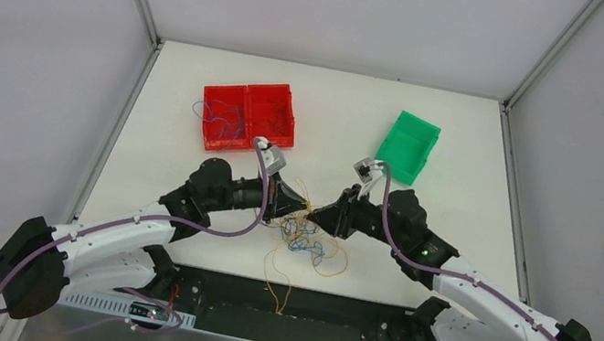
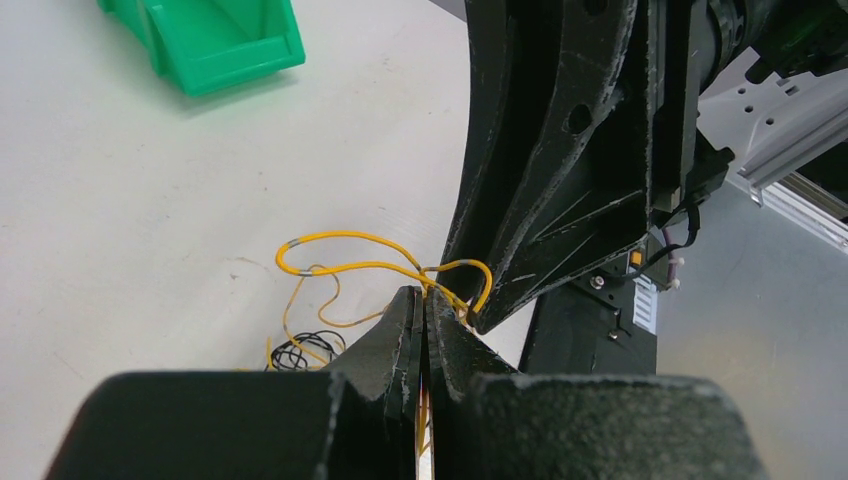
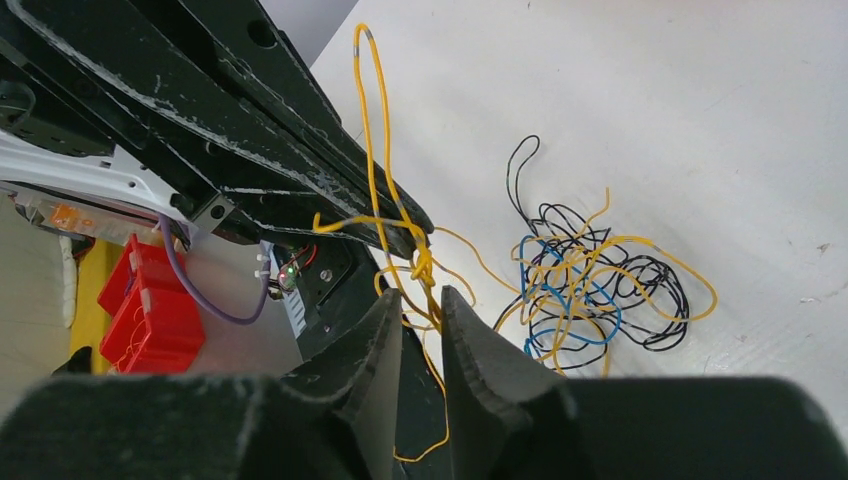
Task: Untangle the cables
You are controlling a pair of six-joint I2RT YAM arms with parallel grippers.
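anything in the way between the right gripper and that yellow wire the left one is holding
Nothing visible does. The yellow wire runs straight into the gap between the right gripper's open jaws, close to the left gripper, which is shut on it. The remaining tangle lies off to one side.

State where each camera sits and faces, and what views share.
Top external: above and behind, looking down on the table; left arm and right arm show.
Left wrist: looks along the left gripper, shut on a yellow cable, towards the green bin.
Right wrist: looks along the open right gripper at the cables.
Shared: both wrist views show the yellow cable.
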